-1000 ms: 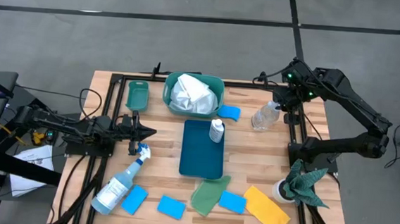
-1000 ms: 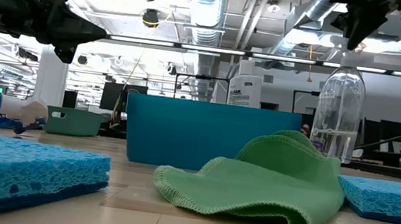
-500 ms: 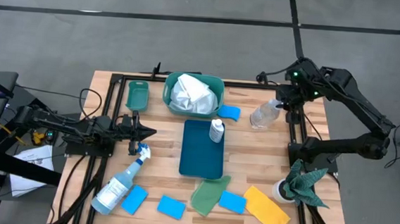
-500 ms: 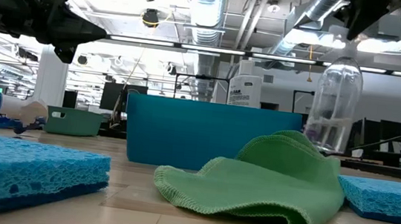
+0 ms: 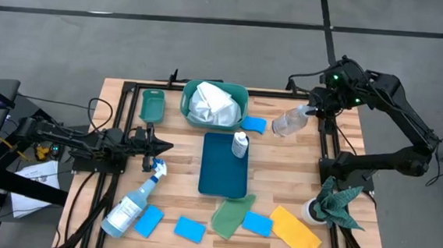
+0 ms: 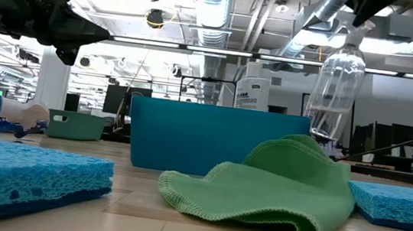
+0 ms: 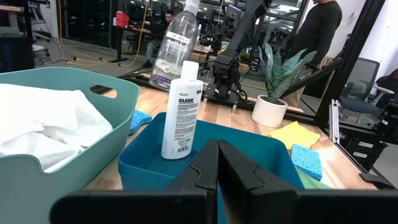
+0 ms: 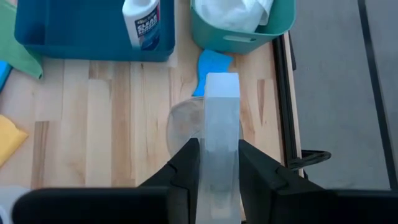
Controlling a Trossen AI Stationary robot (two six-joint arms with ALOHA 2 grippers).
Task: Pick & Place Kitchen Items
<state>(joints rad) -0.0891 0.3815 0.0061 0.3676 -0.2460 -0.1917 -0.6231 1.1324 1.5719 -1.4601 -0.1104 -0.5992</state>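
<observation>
Since a second ago our right gripper (image 5: 314,108) has lifted the clear bottle (image 5: 287,121) off the bench (image 5: 119,132) and swung it, tilted, toward the tray (image 5: 222,171); the carry looks begun. At left, our left gripper (image 5: 160,145) hovers over the spray bottle (image 5: 132,204), fingers together, holding nothing. At right, the fingers clamp the bottle's neck, probably just below the cap.

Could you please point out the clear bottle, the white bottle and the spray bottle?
clear bottle (image 5: 286,121), high view, its body.
white bottle (image 7: 180,112), left wrist view, its label.
spray bottle (image 5: 128,209), high view, its body.
</observation>
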